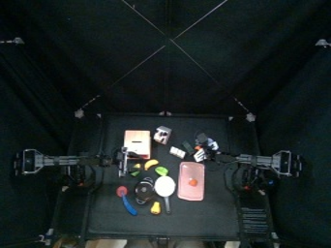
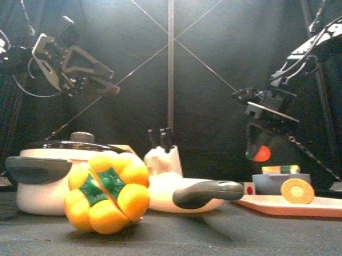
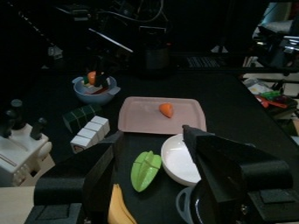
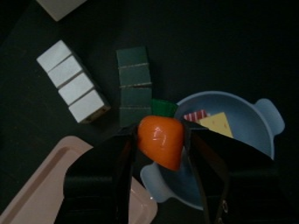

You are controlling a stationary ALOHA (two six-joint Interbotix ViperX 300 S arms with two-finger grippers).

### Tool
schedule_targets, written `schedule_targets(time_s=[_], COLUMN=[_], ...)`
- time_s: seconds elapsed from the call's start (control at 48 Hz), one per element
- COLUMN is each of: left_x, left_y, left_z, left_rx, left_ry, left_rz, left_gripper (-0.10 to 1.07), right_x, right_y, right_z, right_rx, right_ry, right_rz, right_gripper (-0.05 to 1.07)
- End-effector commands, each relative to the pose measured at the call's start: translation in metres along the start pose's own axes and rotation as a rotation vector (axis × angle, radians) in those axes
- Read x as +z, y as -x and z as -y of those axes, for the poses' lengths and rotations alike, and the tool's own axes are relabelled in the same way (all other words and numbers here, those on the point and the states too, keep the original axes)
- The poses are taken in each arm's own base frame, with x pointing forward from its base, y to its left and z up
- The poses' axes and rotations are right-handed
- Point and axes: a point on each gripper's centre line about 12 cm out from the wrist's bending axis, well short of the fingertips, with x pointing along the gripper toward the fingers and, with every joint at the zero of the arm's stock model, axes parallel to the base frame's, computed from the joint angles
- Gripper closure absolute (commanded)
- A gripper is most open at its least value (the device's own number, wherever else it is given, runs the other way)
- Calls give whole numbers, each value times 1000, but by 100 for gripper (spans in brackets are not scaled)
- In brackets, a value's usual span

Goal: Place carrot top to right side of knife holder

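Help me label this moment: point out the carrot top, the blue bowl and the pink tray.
carrot top (image 4: 160, 140), right wrist view, middle of its orange body
blue bowl (image 4: 239, 122), right wrist view, inner wall
pink tray (image 3: 142, 116), left wrist view, bare surface

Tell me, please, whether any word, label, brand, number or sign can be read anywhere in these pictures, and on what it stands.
None can be read.
Knife holder: its white face bears no visible print.
Blue bowl: a yellow and red piece lies inside it, with no legible marking.
Carrot top between the right gripper's fingers: plain orange, no label.
Pink tray: plain, no print.
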Motion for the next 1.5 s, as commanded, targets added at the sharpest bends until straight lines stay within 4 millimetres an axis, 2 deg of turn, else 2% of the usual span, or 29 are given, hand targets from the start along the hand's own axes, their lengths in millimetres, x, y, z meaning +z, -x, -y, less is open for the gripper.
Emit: schedule_targets(time_s=[0.0,0.396,0.562,0.667,0.958,1.271,1.479], left_x=[5,4,2,3,1,0,0], left_y=[-1,-1,0,0,1,1,1], left_z=[-1,-1,-1,-1,-1,-1,-1], left_rx=[1,1,3,3,3,4,9], left_ry=[-2,-1,2,2,3,9,15], left_rz=[21,18,12,13,9,7,9], left_gripper=[6,6,6,6,6,6,6], right_x=[17,48,67,75,81,80,78], right_y=[-1,-37,-49,-65,-94,-105,-109], right_z=[-3,1,-15,-25,-34,-39,-39], right_rx=[17,-29,54,78,65,67,63], right_ry=[-17,-41,-58,-54,-41,-28,-24], right_rz=[38,43,79,79,54,42,34], right_gripper=[31,31,31,31,31,29,21])
